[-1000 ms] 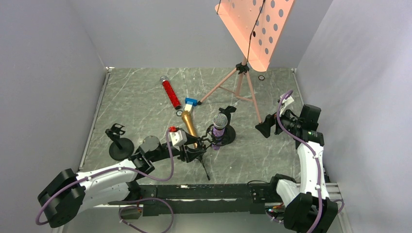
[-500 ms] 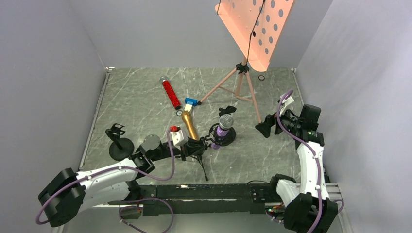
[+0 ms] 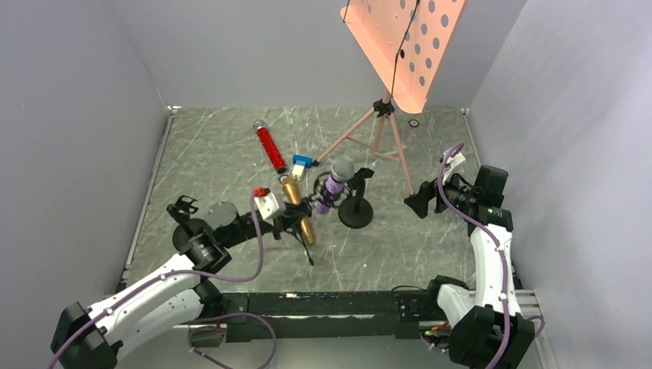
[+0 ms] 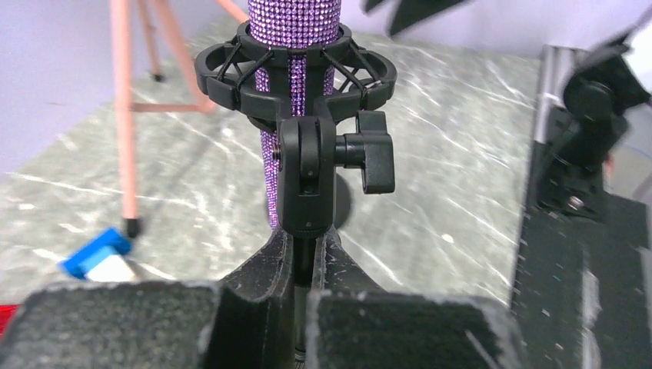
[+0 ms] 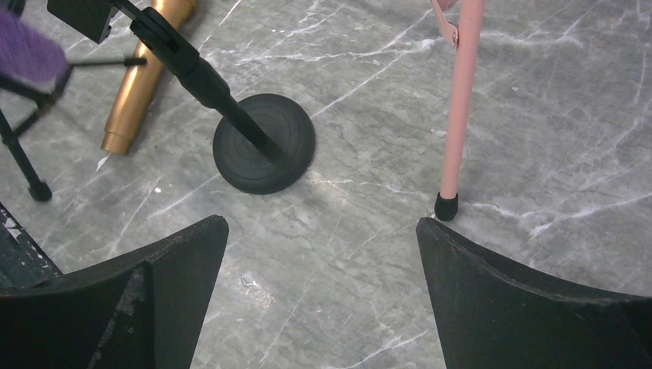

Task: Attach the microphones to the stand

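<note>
Shock-mount cradle (image 4: 296, 69) ringing the purple microphone (image 4: 294, 15), whose glittery shaft passes through its elastic web. The left gripper (image 4: 306, 254) is clenched on the thin stem just below the cradle's swivel joint. Seen from above, the gold microphone (image 3: 296, 201) lies on the table (image 3: 430, 254) at 8 o'clock from the cradle and the red microphone (image 3: 270, 147) at 10 o'clock, neither in a holder. The right gripper (image 5: 319, 227) hangs released, jaws wide, near the round-base stand (image 5: 264, 142).
</note>
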`<state>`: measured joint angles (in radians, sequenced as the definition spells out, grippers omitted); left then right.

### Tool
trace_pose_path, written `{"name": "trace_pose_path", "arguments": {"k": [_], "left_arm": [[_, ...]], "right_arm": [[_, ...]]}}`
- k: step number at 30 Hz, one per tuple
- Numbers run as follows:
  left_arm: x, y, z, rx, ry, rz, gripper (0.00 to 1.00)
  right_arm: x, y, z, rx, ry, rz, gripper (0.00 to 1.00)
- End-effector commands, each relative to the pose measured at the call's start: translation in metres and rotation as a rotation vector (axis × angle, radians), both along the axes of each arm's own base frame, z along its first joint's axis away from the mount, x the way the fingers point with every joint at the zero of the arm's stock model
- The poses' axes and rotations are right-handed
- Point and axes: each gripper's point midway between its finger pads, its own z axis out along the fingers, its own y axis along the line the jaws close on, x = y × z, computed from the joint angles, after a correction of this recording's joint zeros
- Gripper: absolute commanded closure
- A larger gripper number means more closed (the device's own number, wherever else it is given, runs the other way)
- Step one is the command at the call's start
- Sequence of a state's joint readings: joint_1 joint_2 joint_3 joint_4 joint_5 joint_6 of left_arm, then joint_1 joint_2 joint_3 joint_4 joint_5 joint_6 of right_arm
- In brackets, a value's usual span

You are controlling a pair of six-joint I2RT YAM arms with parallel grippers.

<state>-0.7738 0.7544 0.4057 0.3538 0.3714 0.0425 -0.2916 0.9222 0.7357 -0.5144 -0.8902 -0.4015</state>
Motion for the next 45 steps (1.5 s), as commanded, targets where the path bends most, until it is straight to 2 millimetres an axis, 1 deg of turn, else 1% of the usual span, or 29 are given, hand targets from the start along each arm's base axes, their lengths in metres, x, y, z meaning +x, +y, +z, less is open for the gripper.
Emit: {"name": "trace_pose_path", "arguments": {"k": [1,5,7,11,13,14,16,20,22,24,25,30,32,34,39,40,45], "left_arm": [[0.03,0.033,0.107,-0.152,-0.266,0.135,1.0],[0.056,0.061,0.132,-0.15,-0.299,0.219,1.0],[0.07,0.072,0.147,-0.149,-0.312,0.259,1.0],[0.11,0.099,0.156,-0.179,-0.32,0.387,1.0],[0.133,0.114,0.156,-0.221,-0.306,0.451,1.0],[0.148,0.12,0.151,-0.234,-0.291,0.478,1.0],[0.171,0.135,0.152,-0.257,-0.312,0.542,1.0],[0.213,0.157,0.145,-0.242,-0.378,0.62,1.0],[0.231,0.173,0.143,-0.244,-0.372,0.642,1.0],[0.244,0.184,0.142,-0.263,-0.358,0.646,1.0],[0.251,0.195,0.14,-0.262,-0.361,0.661,1.0],[0.277,0.231,0.123,-0.249,-0.366,0.708,1.0],[0.285,0.248,0.116,-0.258,-0.354,0.74,1.0],[0.29,0.261,0.108,-0.255,-0.355,0.762,1.0],[0.299,0.287,0.091,-0.208,-0.38,0.845,1.0],[0.304,0.294,0.083,-0.2,-0.359,0.848,1.0],[0.309,0.309,0.068,-0.19,-0.337,0.864,1.0]], "right_arm": [[0.005,-0.001,0.01,-0.03,-0.064,0.013,0.0],[0.005,-0.001,0.01,-0.03,-0.066,0.016,0.0],[0.005,0.0,0.01,-0.029,-0.066,0.017,0.0],[0.004,0.0,0.01,-0.027,-0.066,0.017,0.0],[0.004,0.0,0.011,-0.029,-0.067,0.016,0.0],[0.004,0.0,0.01,-0.028,-0.067,0.018,0.0],[0.004,0.0,0.01,-0.028,-0.065,0.018,0.0],[0.004,0.0,0.01,-0.027,-0.066,0.021,0.0],[0.004,0.001,0.01,-0.026,-0.066,0.022,0.0],[0.004,0.0,0.01,-0.027,-0.063,0.02,0.0],[0.004,0.0,0.009,-0.029,-0.062,0.019,0.0],[0.006,-0.001,0.006,-0.032,-0.052,0.014,0.0],[0.006,-0.002,0.005,-0.032,-0.048,0.015,0.0],[0.007,-0.002,0.004,-0.033,-0.045,0.011,0.0],[0.007,-0.003,0.002,-0.034,-0.037,0.009,0.0],[0.008,-0.003,0.001,-0.033,-0.034,0.01,0.0],[0.008,-0.003,-0.001,-0.03,-0.028,0.011,0.0]]}}
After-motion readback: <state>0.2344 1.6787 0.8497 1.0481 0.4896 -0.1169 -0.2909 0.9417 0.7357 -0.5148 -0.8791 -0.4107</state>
